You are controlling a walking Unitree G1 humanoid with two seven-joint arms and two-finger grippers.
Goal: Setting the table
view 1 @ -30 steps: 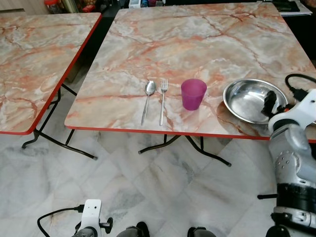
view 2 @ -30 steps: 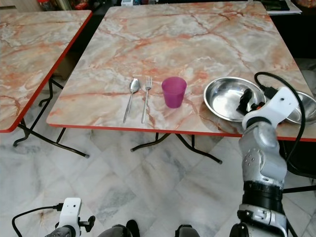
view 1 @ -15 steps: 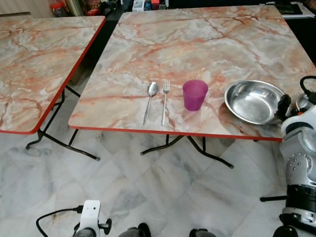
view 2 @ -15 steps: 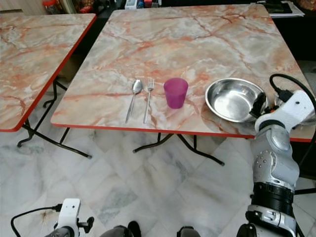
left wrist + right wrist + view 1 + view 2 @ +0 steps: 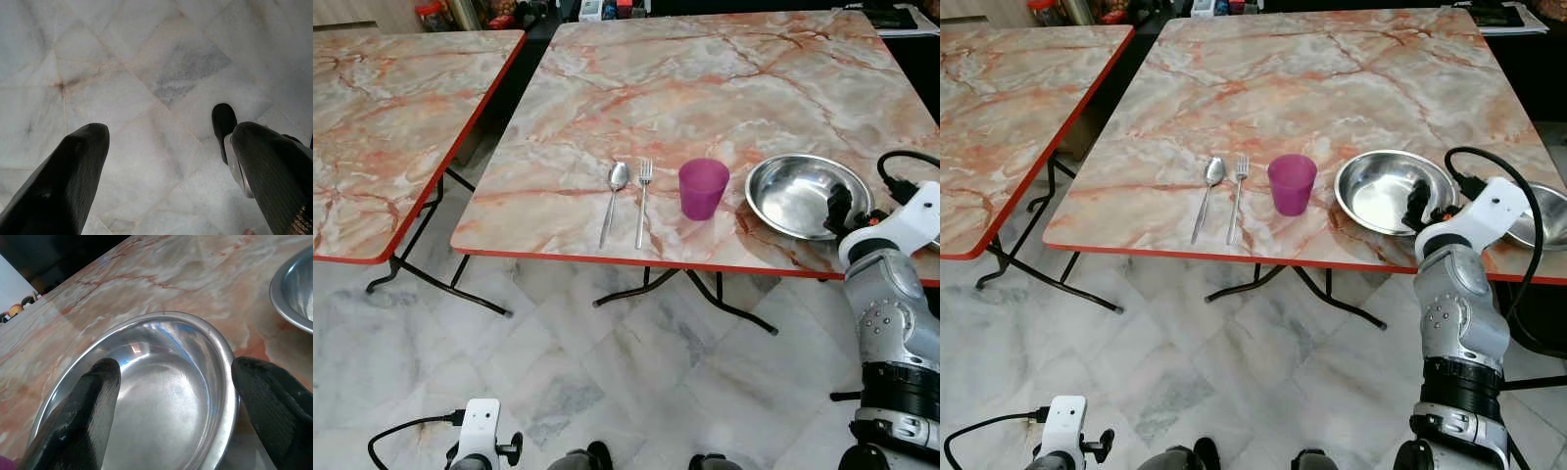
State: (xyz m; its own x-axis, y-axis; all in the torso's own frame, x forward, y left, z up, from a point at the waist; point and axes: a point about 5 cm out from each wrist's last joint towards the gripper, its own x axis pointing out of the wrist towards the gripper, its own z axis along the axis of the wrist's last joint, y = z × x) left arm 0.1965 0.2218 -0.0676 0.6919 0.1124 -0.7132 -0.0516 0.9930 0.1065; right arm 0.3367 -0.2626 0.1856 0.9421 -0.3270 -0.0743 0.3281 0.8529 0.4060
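Near the front edge of the marble-patterned table (image 5: 705, 88) lies a short row of things. A spoon (image 5: 612, 196) and a fork (image 5: 641, 196) rest side by side, handles pointing at the front edge, just apart from each other. Just beside the fork stands an upright purple cup (image 5: 703, 188), and next to the cup, toward the table's front right corner, sits a steel bowl (image 5: 793, 194).

The right gripper (image 5: 171, 396) is at that bowl — its jaws are spread wide, one black finger (image 5: 83, 411) over the inside of the bowl and the other finger (image 5: 274, 406) outside the rim, on the side toward the right edge; whether either touches the metal cannot be told. A second steel bowl (image 5: 1540, 211) sits close beside the first, nearer the right edge.

The left gripper (image 5: 171, 176) hangs low beside the robot, jaws spread, above the pale marble floor (image 5: 146, 73) — a black foot (image 5: 224, 125) of the robot shows beneath it. A second, similar table (image 5: 382, 117) stands off the left side.
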